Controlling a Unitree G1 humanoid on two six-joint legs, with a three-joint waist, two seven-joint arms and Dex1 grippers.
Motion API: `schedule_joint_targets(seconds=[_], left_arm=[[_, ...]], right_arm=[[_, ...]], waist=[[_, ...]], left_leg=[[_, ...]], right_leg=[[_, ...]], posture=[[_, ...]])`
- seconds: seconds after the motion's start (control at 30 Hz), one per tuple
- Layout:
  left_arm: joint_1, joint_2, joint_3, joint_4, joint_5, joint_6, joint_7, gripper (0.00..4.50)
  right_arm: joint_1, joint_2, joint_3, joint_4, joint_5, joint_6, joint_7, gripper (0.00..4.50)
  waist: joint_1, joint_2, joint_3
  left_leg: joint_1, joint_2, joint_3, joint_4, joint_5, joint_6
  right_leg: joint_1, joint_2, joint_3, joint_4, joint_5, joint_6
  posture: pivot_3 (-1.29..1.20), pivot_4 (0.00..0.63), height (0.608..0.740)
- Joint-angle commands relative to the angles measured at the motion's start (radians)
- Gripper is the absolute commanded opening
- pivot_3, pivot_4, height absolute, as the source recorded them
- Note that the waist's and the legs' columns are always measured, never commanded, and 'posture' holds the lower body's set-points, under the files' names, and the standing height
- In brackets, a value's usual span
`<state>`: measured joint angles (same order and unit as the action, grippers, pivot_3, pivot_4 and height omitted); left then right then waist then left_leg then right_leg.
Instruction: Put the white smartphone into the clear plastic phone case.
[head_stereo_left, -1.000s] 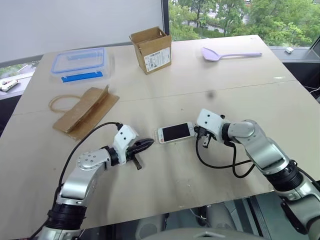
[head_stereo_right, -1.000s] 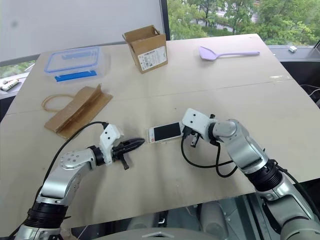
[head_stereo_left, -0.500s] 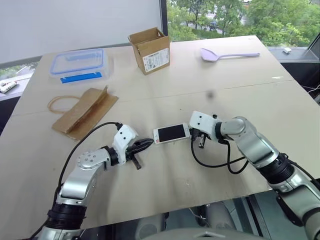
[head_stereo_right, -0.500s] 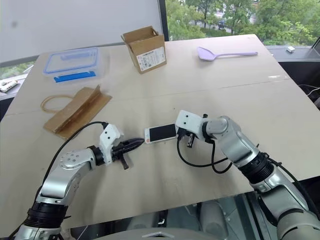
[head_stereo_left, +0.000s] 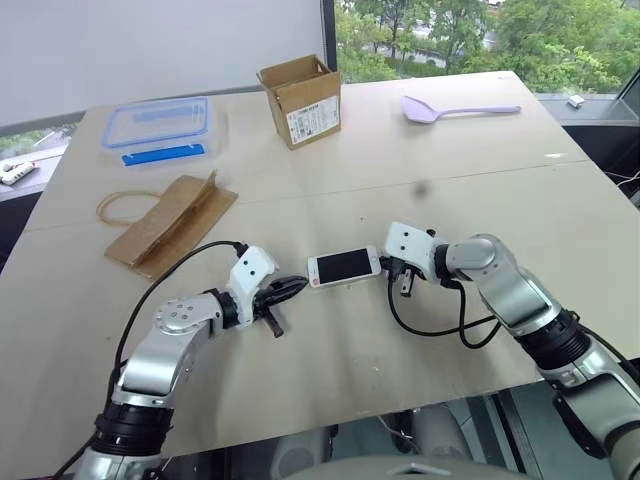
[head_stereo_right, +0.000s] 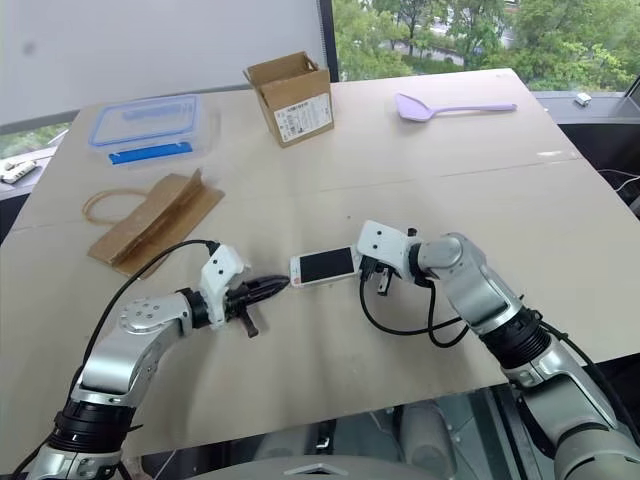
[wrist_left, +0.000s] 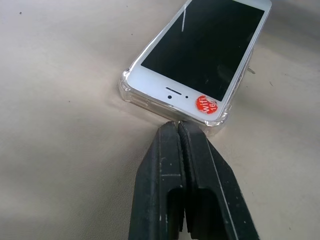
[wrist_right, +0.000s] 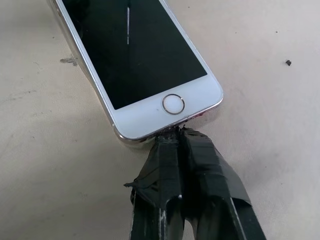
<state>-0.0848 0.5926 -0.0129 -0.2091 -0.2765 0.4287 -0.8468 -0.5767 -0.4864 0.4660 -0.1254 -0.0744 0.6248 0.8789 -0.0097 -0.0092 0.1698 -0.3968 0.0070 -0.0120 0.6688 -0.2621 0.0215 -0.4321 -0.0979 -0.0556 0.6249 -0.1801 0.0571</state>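
The white smartphone (head_stereo_left: 345, 266) lies screen-up at the middle of the table, between my two grippers. In the left wrist view its earpiece end (wrist_left: 200, 50), with a red round sticker, sits inside the clear plastic phone case (wrist_left: 131, 95), whose rim wraps that end. My left gripper (wrist_left: 178, 124) is shut, its tips touching the case's end. My right gripper (wrist_right: 176, 131) is shut too, tips pressed against the phone's home-button end (wrist_right: 173, 104). Whether that end is seated in the case I cannot tell.
A brown paper bag (head_stereo_left: 170, 225) lies to the far left, and behind it stands a clear box with a blue-rimmed lid (head_stereo_left: 158, 125). An open cardboard box (head_stereo_left: 300, 98) and a purple spoon (head_stereo_left: 455, 107) are at the back. The table's front edge (head_stereo_left: 400, 400) is close.
The right gripper has pushed the phone a little to the left, up against the left gripper's tips. The left gripper has held its place.
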Motion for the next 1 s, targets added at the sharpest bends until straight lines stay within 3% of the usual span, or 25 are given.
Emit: schedule_joint_targets(seconds=[0.03, 0.57, 0.7, 1.0], left_arm=[[-0.022, -0.023, -0.046, -0.091, -0.037, -0.009, -0.026, 0.06], [-0.026, 0.036, 0.079, -0.065, -0.124, -0.011, -0.068, 0.06], [-0.039, 0.018, 0.037, -0.068, -0.156, -0.003, -0.096, 0.06], [-0.102, -0.078, -0.097, 0.118, -0.03, -0.124, -0.073, 0.06]], right_arm=[[0.032, 0.003, -0.031, -0.11, 0.06, 0.004, 0.031, 0.03], [0.169, -0.113, -0.19, -0.224, 0.08, 0.077, -0.033, 0.03], [0.185, -0.125, -0.242, -0.261, 0.141, 0.098, -0.025, 0.03], [0.131, -0.075, -0.26, -0.276, 0.237, 0.16, -0.053, 0.03]], waist=[[0.001, 0.0, 0.0], [0.001, -0.001, 0.001], [-0.001, -0.002, 0.001], [-0.002, -0.002, 0.001]], left_leg=[[0.0, 0.0, 0.0, 0.0, 0.0, 0.0], [-0.001, 0.0, 0.0, 0.0, 0.0, 0.0], [-0.001, 0.0, 0.0, 0.0, 0.0, 0.0], [-0.001, 0.0, 0.001, 0.0, 0.0, 0.0]], right_leg=[[0.0, 0.0, 0.0, 0.0, 0.0, 0.0], [0.0, 0.0, 0.0, -0.001, 0.0, 0.0], [0.0, 0.0, 0.0, -0.001, 0.0, 0.0], [0.0, 0.001, 0.001, -0.001, 0.002, -0.003]], posture=[[0.0, 0.15, 0.74], [0.0, 0.15, 0.74], [0.0, 0.15, 0.74], [0.0, 0.15, 0.74]])
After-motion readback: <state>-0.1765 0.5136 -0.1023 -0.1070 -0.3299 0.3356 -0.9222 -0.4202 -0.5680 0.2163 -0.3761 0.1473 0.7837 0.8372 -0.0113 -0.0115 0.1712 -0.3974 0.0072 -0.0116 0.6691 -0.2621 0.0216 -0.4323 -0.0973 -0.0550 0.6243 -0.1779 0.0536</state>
